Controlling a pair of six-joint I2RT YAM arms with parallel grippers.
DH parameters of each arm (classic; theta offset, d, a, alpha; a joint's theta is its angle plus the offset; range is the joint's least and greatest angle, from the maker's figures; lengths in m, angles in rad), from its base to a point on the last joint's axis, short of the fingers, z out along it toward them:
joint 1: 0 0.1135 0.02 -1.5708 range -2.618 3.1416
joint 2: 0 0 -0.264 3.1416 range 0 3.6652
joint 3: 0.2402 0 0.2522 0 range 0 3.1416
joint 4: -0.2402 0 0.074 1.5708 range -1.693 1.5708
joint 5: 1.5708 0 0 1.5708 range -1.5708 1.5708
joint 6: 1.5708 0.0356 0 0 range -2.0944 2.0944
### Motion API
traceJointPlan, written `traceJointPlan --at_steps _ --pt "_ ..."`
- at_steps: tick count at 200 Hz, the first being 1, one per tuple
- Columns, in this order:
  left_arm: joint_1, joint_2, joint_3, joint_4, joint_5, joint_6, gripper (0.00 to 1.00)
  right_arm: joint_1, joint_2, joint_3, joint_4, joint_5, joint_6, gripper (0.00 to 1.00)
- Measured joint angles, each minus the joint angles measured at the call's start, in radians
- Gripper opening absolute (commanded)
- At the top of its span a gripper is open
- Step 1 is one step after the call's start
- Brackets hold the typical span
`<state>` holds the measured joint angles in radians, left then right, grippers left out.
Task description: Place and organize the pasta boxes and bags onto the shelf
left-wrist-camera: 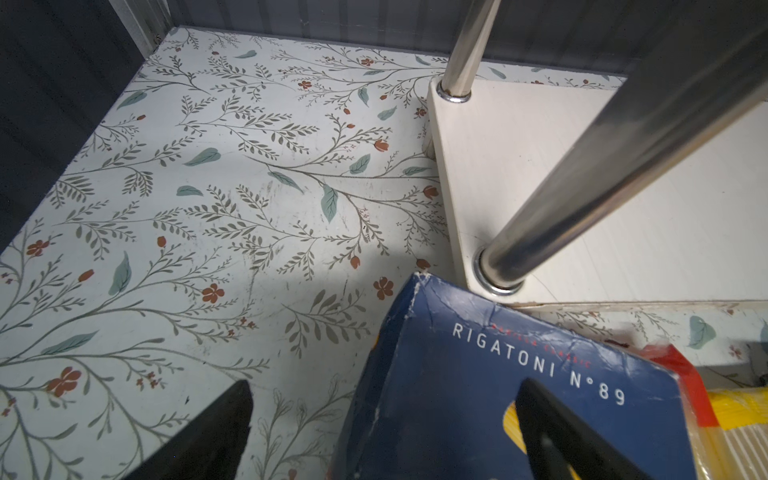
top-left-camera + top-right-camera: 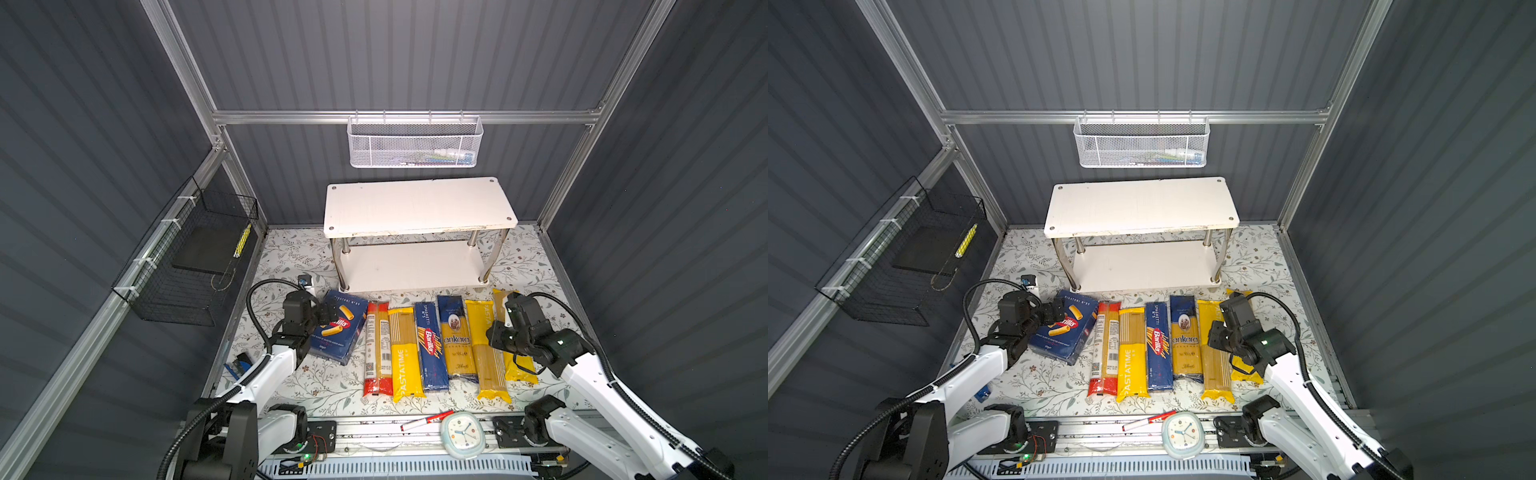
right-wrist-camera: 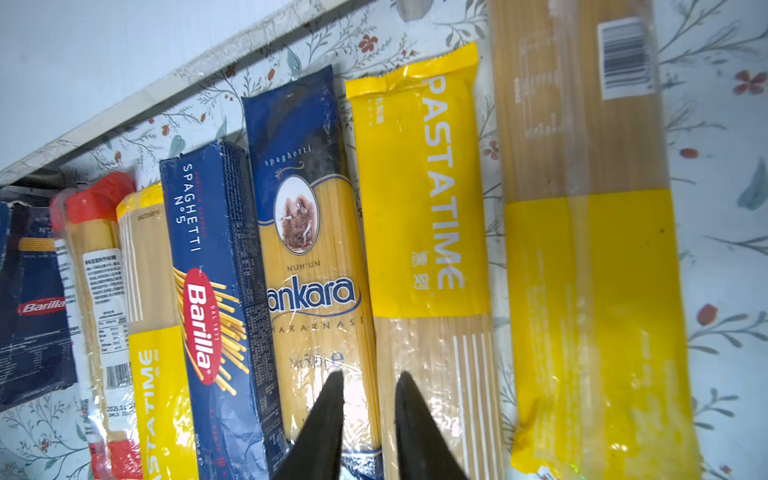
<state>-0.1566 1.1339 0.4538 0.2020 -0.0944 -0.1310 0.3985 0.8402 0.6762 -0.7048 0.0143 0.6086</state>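
Left gripper [image 1: 385, 388], mine: jaws wide, astride one edge of the rigatoni box [image 2: 338, 328], not clamped.

1. Rigatoni box: flat, just before the shelf's [image 2: 419, 203] left front leg. Light, stiff carton with creased corners; I judge the narrow sides the best hold.
2. Red-ended bag [image 2: 377, 349], first PASTATIME bag [image 2: 405, 353]: next along the shelf front. Slick film and probably brittle strands; take mid-length.
3. Spaghetti box [image 2: 432, 345]: before the shelf's middle. Rigid; pinch across its width.
4. Ankara bag [image 2: 457, 336], second PASTATIME bag [image 2: 488, 349]: before the shelf's right half; third PASTATIME bag: right of its right front leg. Handle as item 2.

Right gripper [image 3: 371, 386], mine: closed on nothing, above the seam between ankara and second PASTATIME.

Shelf: both boards bare.
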Motion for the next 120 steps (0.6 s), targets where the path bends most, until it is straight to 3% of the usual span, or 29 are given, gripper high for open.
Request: traceJointPlan --at_steps 120 --pt "0.000 -0.004 0.000 0.000 -0.003 0.000 1.00 -0.042 -0.043 0.288 -0.048 -0.060 -0.097 0.00"
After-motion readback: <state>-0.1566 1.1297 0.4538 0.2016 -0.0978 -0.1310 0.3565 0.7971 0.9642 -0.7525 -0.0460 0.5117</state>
